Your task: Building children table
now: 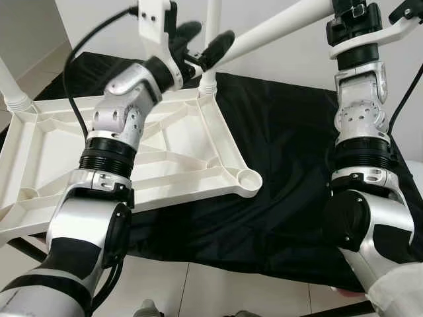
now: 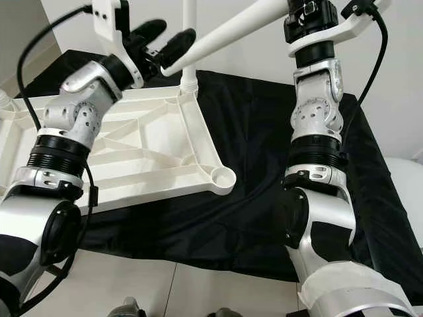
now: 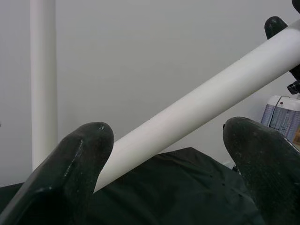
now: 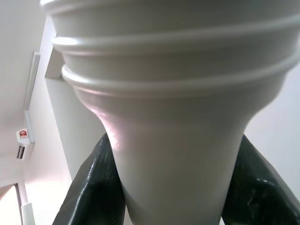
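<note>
The right gripper (image 4: 173,187) pinched a white table leg (image 2: 225,30) above the black cloth's (image 1: 291,152) far edge; the left gripper (image 1: 201,41), jaws spread, was near its lower end beside the upturned tabletop (image 1: 165,152).

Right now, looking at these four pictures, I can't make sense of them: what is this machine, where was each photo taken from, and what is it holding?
It is a humanoid robot with two silver arms, each ending in two black fingers. The two wide pictures come from cameras in its head, looking down; the two close-ups come from cameras on its wrists.

A white plastic tabletop lies upside down on a black cloth. Two white legs already stand upright in the far corners; the near corner socket has no leg in it.

The right gripper is shut on a loose table leg, held slanting above the table. The left gripper sits near that leg's lower end, its fingers open, with the leg beyond them.
</note>
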Controlling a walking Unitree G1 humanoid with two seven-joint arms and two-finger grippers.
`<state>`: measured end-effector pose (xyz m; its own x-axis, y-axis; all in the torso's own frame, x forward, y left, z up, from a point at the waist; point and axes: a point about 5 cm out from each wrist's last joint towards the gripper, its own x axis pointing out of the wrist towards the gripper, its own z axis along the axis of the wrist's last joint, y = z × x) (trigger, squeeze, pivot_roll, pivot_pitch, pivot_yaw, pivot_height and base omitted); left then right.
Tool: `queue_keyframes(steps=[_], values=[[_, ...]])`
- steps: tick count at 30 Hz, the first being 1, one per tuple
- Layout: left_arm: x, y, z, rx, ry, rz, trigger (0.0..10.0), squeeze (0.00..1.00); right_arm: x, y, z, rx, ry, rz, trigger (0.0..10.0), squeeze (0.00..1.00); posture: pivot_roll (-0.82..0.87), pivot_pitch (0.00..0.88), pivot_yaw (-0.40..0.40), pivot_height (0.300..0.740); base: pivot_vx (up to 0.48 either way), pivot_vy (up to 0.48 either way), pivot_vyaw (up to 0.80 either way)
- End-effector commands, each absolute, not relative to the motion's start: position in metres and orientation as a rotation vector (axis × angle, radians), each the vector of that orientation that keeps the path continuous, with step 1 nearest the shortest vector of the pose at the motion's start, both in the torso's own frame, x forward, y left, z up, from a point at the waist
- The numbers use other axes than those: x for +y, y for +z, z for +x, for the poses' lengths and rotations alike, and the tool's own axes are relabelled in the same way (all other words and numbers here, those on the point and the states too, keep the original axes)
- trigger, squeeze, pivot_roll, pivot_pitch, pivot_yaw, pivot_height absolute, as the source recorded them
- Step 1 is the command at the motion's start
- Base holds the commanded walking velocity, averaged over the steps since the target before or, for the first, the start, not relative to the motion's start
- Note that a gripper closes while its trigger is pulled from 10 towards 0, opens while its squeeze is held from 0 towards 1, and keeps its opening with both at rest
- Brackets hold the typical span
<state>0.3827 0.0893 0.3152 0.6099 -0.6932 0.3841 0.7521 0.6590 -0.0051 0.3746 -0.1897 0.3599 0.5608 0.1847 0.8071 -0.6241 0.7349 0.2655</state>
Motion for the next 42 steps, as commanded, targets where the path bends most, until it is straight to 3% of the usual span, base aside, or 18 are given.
queue_keyframes(steps=[1, 4, 8, 10, 17, 22, 34, 42], values=[[0.087, 0.313, 0.384, -0.336, -0.808, -0.263, 10.0, 0.0, -0.188, 0.371, 0.372, -0.908, 0.524, 0.601, 10.0, 0.0, 0.0, 0.0, -0.022, 0.74, 0.0, 0.0, 0.0], [0.078, 0.307, 0.383, -0.27, -0.833, -0.395, 10.0, 0.0, -0.189, 0.374, 0.372, -0.933, 0.517, 0.617, 10.0, 0.0, -0.01, 0.0, -0.021, 0.74, 0.0, 0.0, 0.0], [0.078, 0.307, 0.383, -0.27, -0.833, -0.395, 10.0, 0.0, -0.189, 0.374, 0.372, -0.933, 0.517, 0.617, 10.0, 0.0, -0.01, 0.0, -0.021, 0.74, 0.0, 0.0, 0.0], [0.065, 0.297, 0.38, -0.18, -0.867, -0.503, 10.0, 0.0, -0.19, 0.378, 0.371, -0.953, 0.519, 0.641, 10.0, 0.0, -0.01, 0.0, -0.018, 0.74, 0.0, 0.0, 0.0], [0.051, 0.283, 0.377, -0.081, -0.89, -0.613, 10.0, 0.0, -0.19, 0.381, 0.371, -0.975, 0.528, 0.669, 10.0, 0.0, -0.01, 0.0, -0.017, 0.74, 0.0, 0.0, 0.0], [0.042, 0.274, 0.38, 0.009, -0.86, -0.809, 10.0, 0.0, -0.187, 0.384, 0.369, -0.991, 0.549, 0.703, 10.0, 0.0, -0.01, 0.0, -0.017, 0.74, 0.0, 0.0, 0.0], [0.078, 0.316, 0.398, -0.161, -0.701, -1.134, 10.0, 0.0, -0.19, 0.367, 0.371, -0.975, 0.514, 0.769, 10.0, 0.0, -0.01, 0.0, -0.012, 0.74, 0.0, 0.0, 0.0], [0.078, 0.325, 0.4, -0.183, -0.694, -1.191, 10.0, 0.0, -0.189, 0.366, 0.371, -0.98, 0.52, 0.798, 10.0, 0.0, -0.01, 0.0, -0.007, 0.74, 0.0, 0.0, 0.0]])
